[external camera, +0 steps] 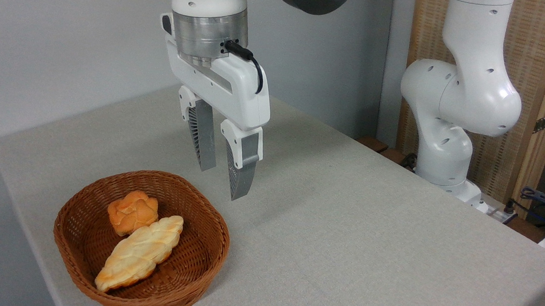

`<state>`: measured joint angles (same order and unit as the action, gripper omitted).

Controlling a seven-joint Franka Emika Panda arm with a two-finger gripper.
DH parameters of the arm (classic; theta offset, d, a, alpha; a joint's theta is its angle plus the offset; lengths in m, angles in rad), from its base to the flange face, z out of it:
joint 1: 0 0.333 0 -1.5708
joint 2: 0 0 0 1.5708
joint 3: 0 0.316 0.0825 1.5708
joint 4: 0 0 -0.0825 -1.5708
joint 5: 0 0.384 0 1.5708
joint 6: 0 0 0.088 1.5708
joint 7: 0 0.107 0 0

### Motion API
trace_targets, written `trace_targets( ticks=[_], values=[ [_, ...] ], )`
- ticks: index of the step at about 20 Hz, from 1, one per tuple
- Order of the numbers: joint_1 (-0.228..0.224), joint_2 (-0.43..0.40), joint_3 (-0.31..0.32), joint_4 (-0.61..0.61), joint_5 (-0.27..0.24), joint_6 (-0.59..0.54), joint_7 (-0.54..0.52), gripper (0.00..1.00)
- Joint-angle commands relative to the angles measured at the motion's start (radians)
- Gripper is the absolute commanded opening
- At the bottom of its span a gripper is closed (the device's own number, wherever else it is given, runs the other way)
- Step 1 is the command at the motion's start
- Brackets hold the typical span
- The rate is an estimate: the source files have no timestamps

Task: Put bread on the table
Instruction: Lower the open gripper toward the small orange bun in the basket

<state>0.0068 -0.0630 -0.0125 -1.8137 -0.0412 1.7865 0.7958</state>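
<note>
A: What's in the basket?

B: Two items. I see the bread, the small orange-brown bun, at the back, touching a longer pale braided loaf lying in front of it. Basket sits lower left of frame on the surface.

A: Fingers?

B: My gripper hangs above the basket's far right rim, fingers fully open, holding nothing.

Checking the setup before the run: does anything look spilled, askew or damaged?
Nothing stands out. The bread and braided loaf lie intact in the upright basket; the gripper hangs open above.
</note>
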Motion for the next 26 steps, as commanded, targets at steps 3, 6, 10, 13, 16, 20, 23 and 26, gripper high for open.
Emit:
trace_targets(
  ticks=[3, 6, 10, 13, 16, 20, 23, 26],
  values=[
    [0.018, -0.001, -0.006, 0.01, -0.019, -0.027, 0.019, 1.0],
    [0.018, -0.001, -0.006, 0.01, -0.019, -0.027, 0.017, 1.0],
    [0.016, 0.002, -0.009, 0.01, -0.023, -0.027, 0.014, 1.0],
    [0.016, 0.005, -0.014, 0.01, -0.045, -0.027, 0.01, 1.0],
    [0.015, 0.008, -0.017, 0.01, -0.045, -0.027, 0.013, 1.0],
    [0.015, 0.014, -0.017, 0.01, -0.045, -0.027, 0.016, 1.0],
    [0.007, 0.022, -0.021, 0.01, -0.046, -0.018, 0.011, 1.0],
    [-0.017, 0.032, -0.021, 0.001, -0.046, -0.003, 0.008, 1.0]
  ],
)
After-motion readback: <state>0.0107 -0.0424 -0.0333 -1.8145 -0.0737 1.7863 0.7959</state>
